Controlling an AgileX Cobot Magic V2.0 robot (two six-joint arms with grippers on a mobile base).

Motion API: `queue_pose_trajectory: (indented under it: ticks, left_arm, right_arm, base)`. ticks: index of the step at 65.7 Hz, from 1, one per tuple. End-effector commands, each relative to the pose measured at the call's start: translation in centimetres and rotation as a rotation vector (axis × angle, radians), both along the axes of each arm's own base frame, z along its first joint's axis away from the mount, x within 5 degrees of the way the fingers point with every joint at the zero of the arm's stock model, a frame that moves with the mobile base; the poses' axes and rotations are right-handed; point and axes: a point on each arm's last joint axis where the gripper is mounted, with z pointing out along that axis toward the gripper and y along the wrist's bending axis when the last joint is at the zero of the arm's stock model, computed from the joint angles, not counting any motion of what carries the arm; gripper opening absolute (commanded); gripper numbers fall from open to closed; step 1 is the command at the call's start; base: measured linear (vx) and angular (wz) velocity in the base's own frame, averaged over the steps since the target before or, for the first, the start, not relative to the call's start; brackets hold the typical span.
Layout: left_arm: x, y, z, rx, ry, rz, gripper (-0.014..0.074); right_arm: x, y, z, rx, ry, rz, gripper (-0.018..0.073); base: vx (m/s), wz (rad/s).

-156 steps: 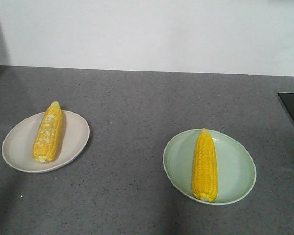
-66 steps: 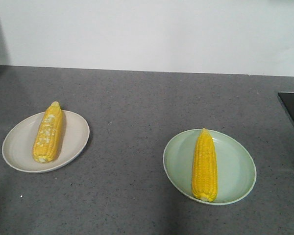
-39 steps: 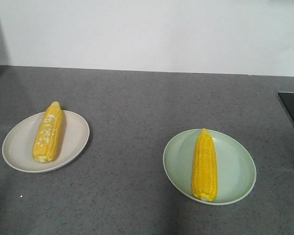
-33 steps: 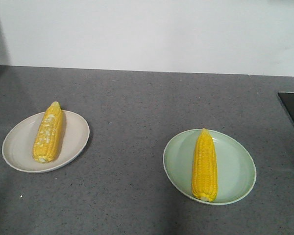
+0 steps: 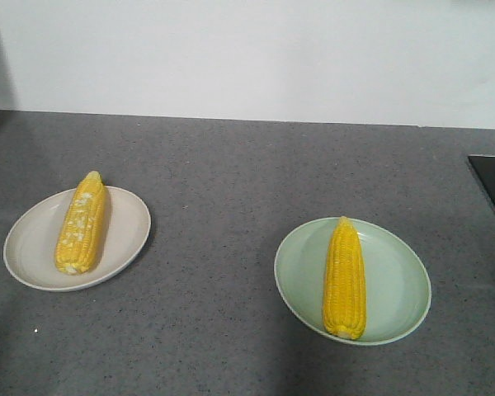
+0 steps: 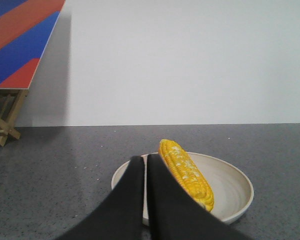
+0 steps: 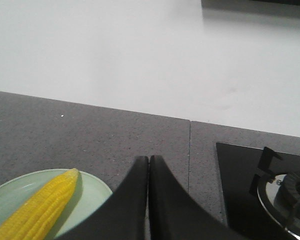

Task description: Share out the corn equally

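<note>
One corn cob point(image 5: 81, 223) lies lengthwise on a beige plate point(image 5: 33, 247) at the left of the grey counter. A second corn cob point(image 5: 344, 277) lies on a pale green plate point(image 5: 396, 280) at the right. Neither gripper shows in the front view. In the left wrist view my left gripper point(image 6: 145, 159) is shut and empty, just short of the beige plate point(image 6: 235, 185) with its corn point(image 6: 186, 173) to the right of the fingers. In the right wrist view my right gripper point(image 7: 148, 160) is shut and empty, right of the green plate point(image 7: 92, 192) and its corn point(image 7: 40, 207).
A black gas hob point(image 5: 492, 186) sits at the counter's right edge, with a burner point(image 7: 285, 192) close to the right gripper. A white wall runs behind the counter. A red and blue board on a wooden stand point(image 6: 10, 50) stands at the far left.
</note>
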Motion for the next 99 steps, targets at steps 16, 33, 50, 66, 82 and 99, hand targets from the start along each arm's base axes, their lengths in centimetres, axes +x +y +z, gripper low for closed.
queue_pose_trajectory:
  ticks: [16,33,50,66,82,99]
  left_arm:
    - [-0.1,0.0,0.3,-0.013,-0.077,-0.001,-0.0006]
    - [-0.1,0.0,0.3,-0.013,-0.077,-0.001,-0.0006]
    - [-0.1,0.0,0.3,-0.013,-0.077,-0.001,-0.0006]
    - [-0.1,0.0,0.3,-0.013,-0.077,-0.001,-0.0006]
    - [-0.1,0.0,0.3,-0.013,-0.077,-0.001,-0.0006]
    - [-0.1,0.0,0.3,-0.013,-0.077,-0.001,-0.0006]
  right_arm:
    - [-1.6,-0.3,-2.9,0.022,-0.242,-0.044,-0.0011]
    - [-1.6,-0.2,-6.7,0.070,-0.327,-0.032,-0.0011]
    - [-1.0,-0.2,-9.9,0.104,-0.330,-0.033,-0.0011]
    - [-1.0,-0.2,-9.9,0.106,-0.333,-0.033,-0.0011]
    - [-1.0,-0.2,-9.9,0.106,-0.329,-0.033,-0.0011]
    - [-1.0,-0.2,-9.9,0.106,-0.329,-0.033,-0.0011]
  base:
    - [0.00,0.00]
    - [0.00,0.00]
    - [0.00,0.00]
    - [0.00,0.00]
    - [0.00,0.00]
    - [0.00,0.00]
